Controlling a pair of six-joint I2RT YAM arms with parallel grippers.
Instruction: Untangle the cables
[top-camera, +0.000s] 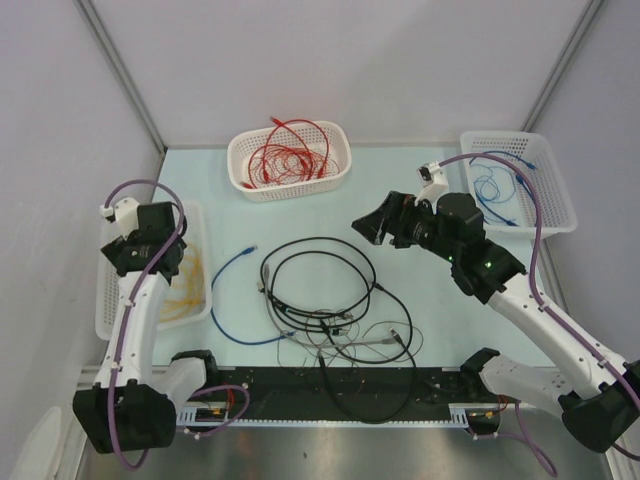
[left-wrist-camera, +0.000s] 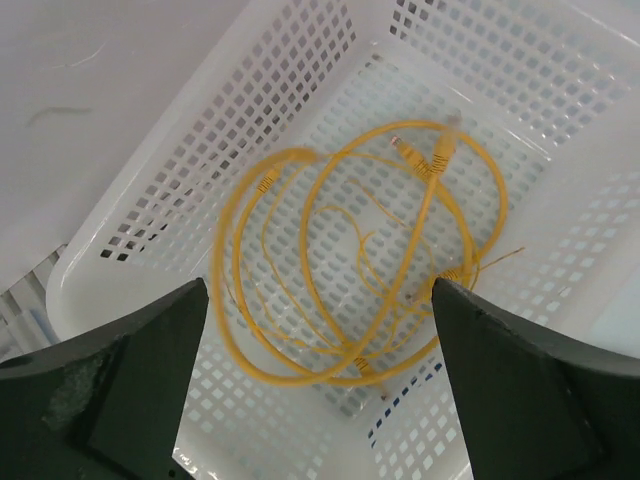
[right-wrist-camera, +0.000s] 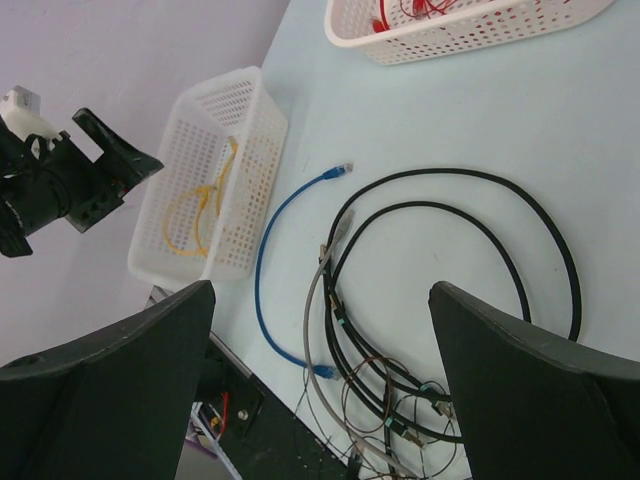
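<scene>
A tangle of cables lies mid-table: black loops, a grey cable and thin dark wires. A blue cable curves to their left. My left gripper hangs open above the left basket. Nothing is between its fingers, and the yellow cables lie coiled on the basket floor below. My right gripper stands open and empty, high over the right part of the table and looking down at the tangle.
A white basket at the back holds red cables. Another basket at the right holds blue cables. A black strip runs along the near edge, and a black cable loop lies across it.
</scene>
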